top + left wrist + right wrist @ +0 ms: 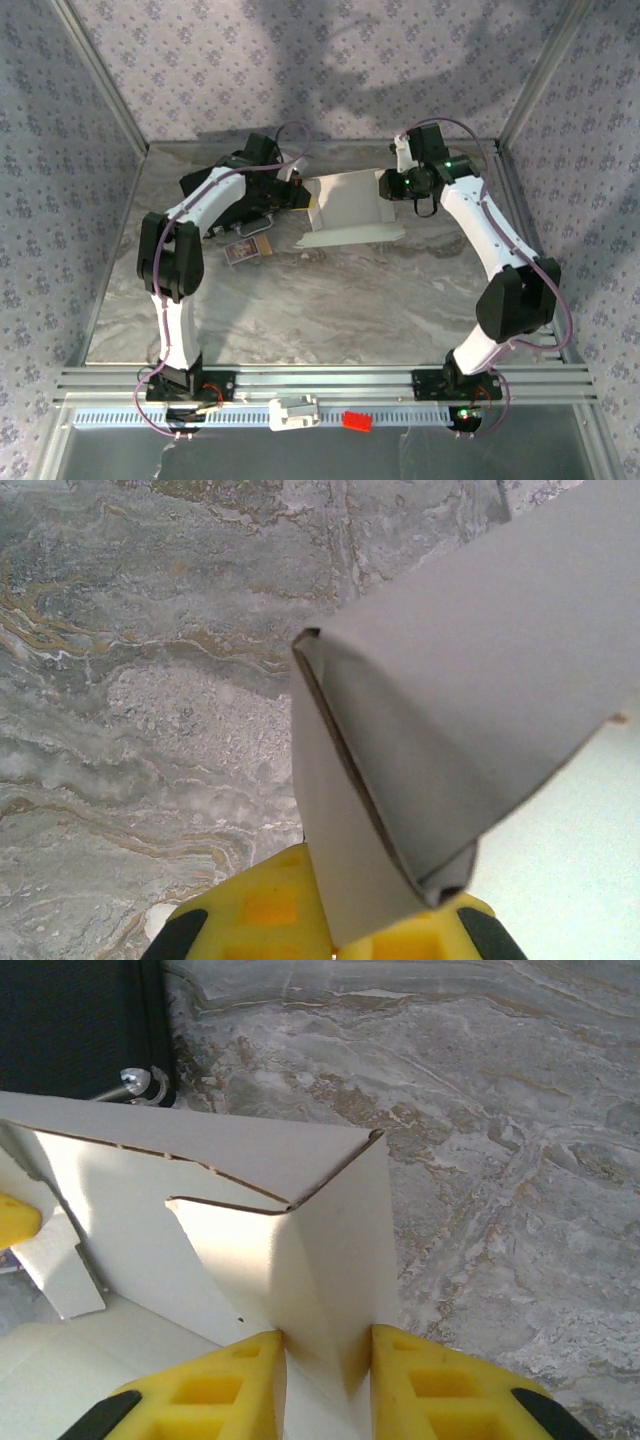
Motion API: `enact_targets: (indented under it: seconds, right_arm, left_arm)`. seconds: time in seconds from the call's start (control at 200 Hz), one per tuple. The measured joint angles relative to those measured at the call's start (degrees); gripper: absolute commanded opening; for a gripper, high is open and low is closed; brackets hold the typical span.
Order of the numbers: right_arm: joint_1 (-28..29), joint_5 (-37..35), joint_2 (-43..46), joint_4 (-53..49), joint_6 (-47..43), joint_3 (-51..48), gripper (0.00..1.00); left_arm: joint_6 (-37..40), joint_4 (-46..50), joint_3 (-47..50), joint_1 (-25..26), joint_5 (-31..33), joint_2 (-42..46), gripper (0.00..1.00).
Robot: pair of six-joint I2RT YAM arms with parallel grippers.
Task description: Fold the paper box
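The paper box [345, 205], at the far middle of the marble table [330, 300], looks half formed, side walls raised but its near flap lying flat and unclosed, the left gripper [335, 932] pinched shut on its left wall, the right gripper [327, 1372] part open around its right corner, the tabs hard to make out.

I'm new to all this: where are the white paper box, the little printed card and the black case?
paper box [345, 200], overhead view, on its flat white middle panel.
printed card [247, 251], overhead view, on its face.
black case [70, 1020], right wrist view, on its dark side wall.
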State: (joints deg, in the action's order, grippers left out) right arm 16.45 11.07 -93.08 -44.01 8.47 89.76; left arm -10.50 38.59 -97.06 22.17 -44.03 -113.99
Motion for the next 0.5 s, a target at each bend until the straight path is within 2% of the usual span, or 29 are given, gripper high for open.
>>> enact_targets:
  seconds: [0.2, 0.5]
  right_arm:
    - [-0.8, 0.9, 1.1, 0.8, -1.0, -1.2, 0.34]
    - [-3.1, 6.8, 1.2, 1.0, -3.0, -1.8, 0.43]
  left_arm:
    - [0.0, -1.0, 0.0, 0.0, -0.6, 0.0, 0.0]
    - [-0.2, -1.6, 0.0, 0.0, -1.7, 0.0, 0.0]
